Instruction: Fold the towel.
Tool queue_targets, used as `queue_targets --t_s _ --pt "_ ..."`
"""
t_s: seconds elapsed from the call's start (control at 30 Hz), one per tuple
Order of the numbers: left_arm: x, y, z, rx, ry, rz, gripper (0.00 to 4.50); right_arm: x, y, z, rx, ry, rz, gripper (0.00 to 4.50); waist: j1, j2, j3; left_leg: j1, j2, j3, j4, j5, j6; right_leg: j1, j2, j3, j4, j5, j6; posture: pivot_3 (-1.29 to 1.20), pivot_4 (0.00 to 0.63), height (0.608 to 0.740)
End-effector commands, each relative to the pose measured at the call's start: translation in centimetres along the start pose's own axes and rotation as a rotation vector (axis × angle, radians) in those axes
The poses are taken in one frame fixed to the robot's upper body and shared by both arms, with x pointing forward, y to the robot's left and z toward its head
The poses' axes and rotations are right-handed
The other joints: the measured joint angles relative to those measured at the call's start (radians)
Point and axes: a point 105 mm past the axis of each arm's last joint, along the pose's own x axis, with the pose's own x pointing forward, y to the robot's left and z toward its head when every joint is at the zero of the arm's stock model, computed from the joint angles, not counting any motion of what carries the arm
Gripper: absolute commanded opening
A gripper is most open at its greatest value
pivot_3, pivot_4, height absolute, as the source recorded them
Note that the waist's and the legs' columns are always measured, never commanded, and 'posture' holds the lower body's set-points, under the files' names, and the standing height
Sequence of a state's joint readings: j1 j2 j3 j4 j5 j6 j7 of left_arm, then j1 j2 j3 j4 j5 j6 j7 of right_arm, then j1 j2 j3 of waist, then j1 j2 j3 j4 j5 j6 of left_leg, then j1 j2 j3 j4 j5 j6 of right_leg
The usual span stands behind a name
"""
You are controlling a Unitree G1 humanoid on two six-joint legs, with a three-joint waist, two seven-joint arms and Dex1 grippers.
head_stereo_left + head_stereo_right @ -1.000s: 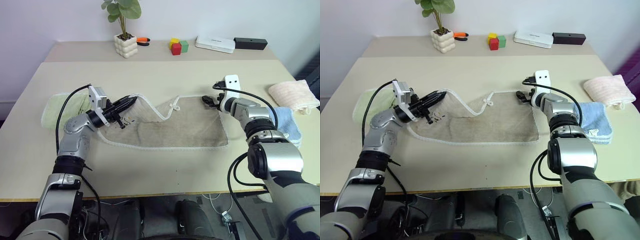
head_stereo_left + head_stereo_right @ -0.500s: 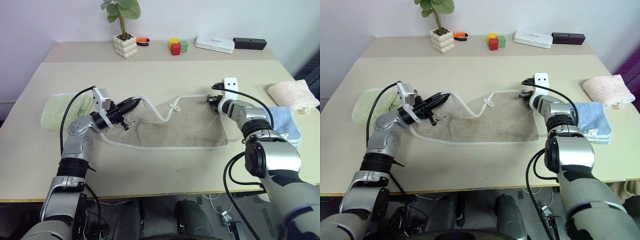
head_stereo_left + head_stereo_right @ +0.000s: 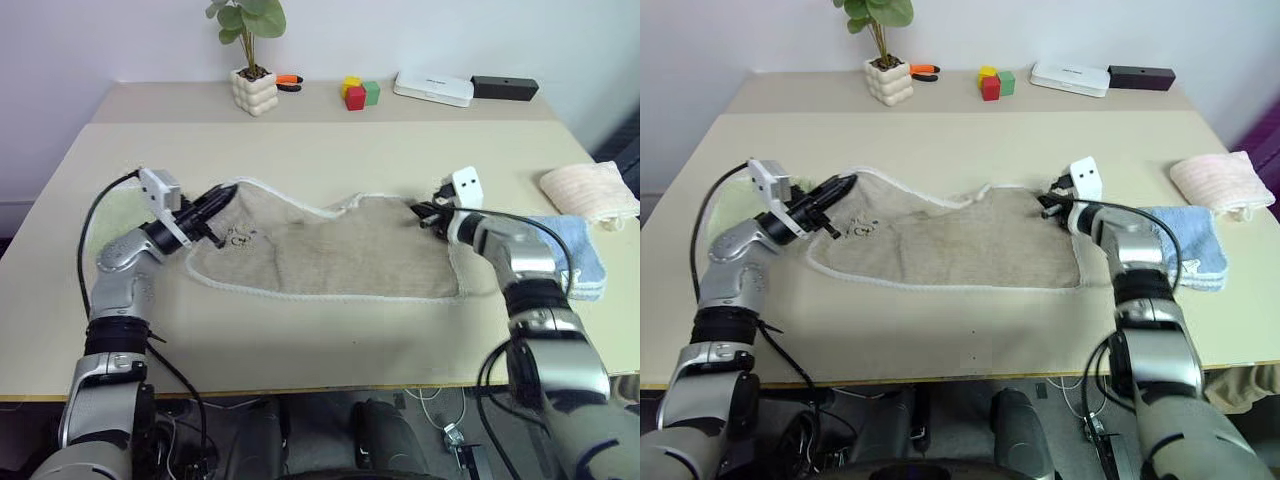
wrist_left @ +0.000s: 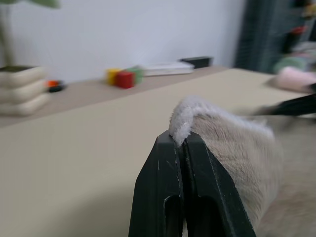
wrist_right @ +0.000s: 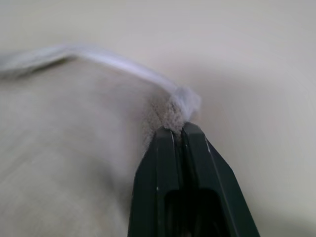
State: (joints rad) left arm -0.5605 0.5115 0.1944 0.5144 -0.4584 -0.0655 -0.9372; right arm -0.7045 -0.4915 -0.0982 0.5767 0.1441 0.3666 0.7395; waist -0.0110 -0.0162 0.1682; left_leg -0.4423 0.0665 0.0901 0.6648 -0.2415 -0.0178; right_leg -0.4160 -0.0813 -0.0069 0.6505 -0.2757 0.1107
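A: Near edge first. The towel (image 3: 330,255) lies spread across the middle of the tabletop (image 3: 330,350), its long near hem flat and unlifted.

B: And the far corners? The left gripper (image 3: 222,193) has its fingers (image 4: 180,192) pressed together on the far-left corner; the right gripper (image 3: 428,212) is likewise clamped on the far-right corner.

A: Agreed. The wrist views show white edging pinched between each pair of fingers. To fold well, I judge both corners should rise together, stay taut between the arms, and travel toward the near hem so the edges meet squarely.

B: The far edge sags between the grips, dipping near the small white loop (image 3: 345,207). Uneven tension there could skew the crease.

A: Appearance: beige-tan terry, white stitched border, a small dark mark (image 3: 239,238) near the left corner. Its design is probably embroidery, though too small to read.

B: Farther off: a pale-blue towel (image 3: 575,250) just beside the right edge, a pink cloth (image 3: 590,192) beyond it, and a potted plant (image 3: 250,75) at the back.
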Motion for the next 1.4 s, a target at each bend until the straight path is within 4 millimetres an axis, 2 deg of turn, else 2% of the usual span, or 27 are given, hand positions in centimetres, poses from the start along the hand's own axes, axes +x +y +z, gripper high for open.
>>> queue_targets --t_s 0.03,0.1,0.2,0.33,0.4,0.5,0.57,0.67,0.73,0.77,0.87,0.97,1.03,1.1,1.2,1.23,1.3,1.4 --pt "-0.3 2.2 0.8 0.074 0.013 0.077 0.00 -2.4 1.1 4.2 -0.155 -0.137 0.048 0.05 0.001 0.000 0.000 0.000 0.000 0.000 0.000 0.000 0.000 0.000 0.000 0.000 0.000 0.000 0.000 0.00 0.150 0.735" --pt "-0.2 3.0 0.9 0.098 0.030 0.103 0.00 -3.0 1.1 4.7 -0.204 -0.155 0.042 0.05 -0.001 0.000 0.000 0.000 0.000 0.000 0.000 0.000 0.000 0.000 0.000 0.000 0.000 0.000 0.000 0.00 0.150 0.735" --pt "0.4 3.7 0.7 0.082 0.051 0.103 0.00 -2.6 0.9 5.8 -0.217 -0.196 0.024 0.05 -0.001 0.000 0.000 0.001 0.000 0.000 0.000 0.000 0.000 0.000 0.001 0.000 0.000 0.000 0.000 0.00 0.150 0.735" --pt "2.3 5.3 1.6 0.130 0.071 0.157 0.00 0.2 0.8 8.1 -0.255 -0.255 -0.020 0.05 -0.003 -0.001 0.000 0.001 0.000 0.000 0.000 0.000 0.000 0.000 0.001 0.000 0.000 0.000 0.000 0.00 0.150 0.735" --pt "3.8 6.5 2.7 0.144 0.096 0.231 0.00 2.2 0.7 10.2 -0.356 -0.286 -0.094 0.05 -0.005 -0.001 0.001 0.001 0.000 0.000 0.000 0.000 0.000 -0.001 0.001 0.000 0.001 0.000 0.000 0.00 0.150 0.735" --pt "5.7 7.3 5.7 0.224 0.058 0.291 0.00 3.3 0.2 13.6 -0.317 -0.376 -0.174 0.05 -0.006 -0.001 0.001 -0.002 0.000 0.001 -0.001 0.000 -0.001 -0.004 0.001 0.000 0.001 0.000 0.001 0.00 0.150 0.735" --pt "6.3 8.1 9.1 0.298 -0.006 0.351 0.00 2.8 -0.6 16.4 -0.374 -0.433 -0.277 0.05 -0.001 -0.001 0.001 -0.003 0.000 0.001 -0.003 0.004 -0.007 -0.005 0.001 0.000 -0.001 0.000 0.001 0.00 0.150 0.735" --pt "6.1 9.0 15.5 0.377 -0.177 0.422 0.00 0.2 -1.7 21.3 -0.400 -0.607 -0.397 0.05 -0.003 -0.001 0.002 -0.010 0.000 0.003 -0.004 0.004 -0.007 -0.011 0.000 0.000 -0.001 0.000 0.001 0.00 0.150 0.735" --pt "5.6 9.0 17.4 0.386 -0.236 0.409 0.00 -1.4 -1.9 22.9 -0.403 -0.713 -0.409 0.05 -0.004 -0.001 0.003 -0.014 0.000 0.003 -0.004 0.004 -0.007 -0.014 0.000 0.000 -0.002 0.000 0.001 0.00 0.150 0.735" --pt "5.4 8.8 17.7 0.393 -0.256 0.377 0.00 -2.0 -1.7 23.2 -0.413 -0.760 -0.380 0.05 -0.005 -0.001 0.003 -0.014 0.000 0.003 -0.004 0.004 -0.007 -0.014 0.000 0.000 -0.002 0.000 0.001 0.00 0.150 0.735" --pt "4.1 7.8 16.8 0.426 -0.262 0.227 0.00 -3.1 0.4 21.9 -0.470 -0.852 -0.194 0.05 -0.009 0.000 0.002 -0.011 0.000 0.005 -0.004 0.004 -0.007 -0.013 0.000 0.000 -0.002 0.000 0.001 0.00 0.150 0.735" --pt "2.4 6.6 13.3 0.423 -0.207 0.069 0.00 -2.8 3.0 17.6 -0.523 -0.791 -0.004 0.05 -0.010 0.000 0.002 0.002 0.000 0.008 -0.006 0.004 -0.007 -0.003 -0.001 0.000 -0.002 0.000 0.002 0.00 0.150 0.735" --pt "1.3 5.8 10.3 0.398 -0.140 -0.027 0.00 -2.9 3.9 14.7 -0.510 -0.735 0.054 0.05 -0.010 0.000 0.002 0.002 0.001 0.008 -0.003 0.005 -0.008 -0.003 0.000 0.000 0.001 0.000 0.002 0.00 0.150 0.735" --pt "0.4 5.1 8.6 0.384 -0.109 -0.086 0.00 -3.1 4.6 12.7 -0.510 -0.684 0.089 0.05 -0.009 0.000 0.002 0.001 0.001 0.008 -0.002 0.005 -0.008 -0.004 0.000 0.000 0.002 0.000 0.002 0.00 0.150 0.735" --pt "-1.4 3.9 5.3 0.364 -0.043 -0.180 0.00 -4.0 5.8 8.1 -0.531 -0.557 0.159 0.05 -0.002 0.000 0.002 -0.002 0.001 0.008 -0.001 0.005 -0.008 -0.007 -0.001 0.000 0.003 0.000 0.001 0.00 0.150 0.735" --pt "-2.0 3.6 4.6 0.363 -0.023 -0.202 0.00 -4.6 5.8 7.2 -0.541 -0.525 0.169 0.05 0.000 0.000 0.002 -0.002 0.001 0.007 -0.001 0.005 -0.008 -0.007 -0.001 0.001 0.003 0.000 0.001 0.00 0.150 0.735" --pt "-2.5 3.4 4.1 0.368 -0.007 -0.220 0.00 -5.2 5.8 6.6 -0.551 -0.499 0.172 0.05 0.001 0.000 0.002 -0.002 0.001 0.007 -0.001 0.004 -0.008 -0.007 -0.001 0.001 0.002 0.000 0.001 0.00 0.150 0.735" --pt "-4.4 3.1 2.7 0.338 0.050 -0.256 0.00 -7.6 5.8 5.0 -0.561 -0.411 0.251 0.05 0.001 0.000 0.002 -0.001 0.001 0.007 0.000 0.003 -0.004 -0.006 -0.001 0.001 0.003 0.000 0.001 0.00 0.150 0.735"
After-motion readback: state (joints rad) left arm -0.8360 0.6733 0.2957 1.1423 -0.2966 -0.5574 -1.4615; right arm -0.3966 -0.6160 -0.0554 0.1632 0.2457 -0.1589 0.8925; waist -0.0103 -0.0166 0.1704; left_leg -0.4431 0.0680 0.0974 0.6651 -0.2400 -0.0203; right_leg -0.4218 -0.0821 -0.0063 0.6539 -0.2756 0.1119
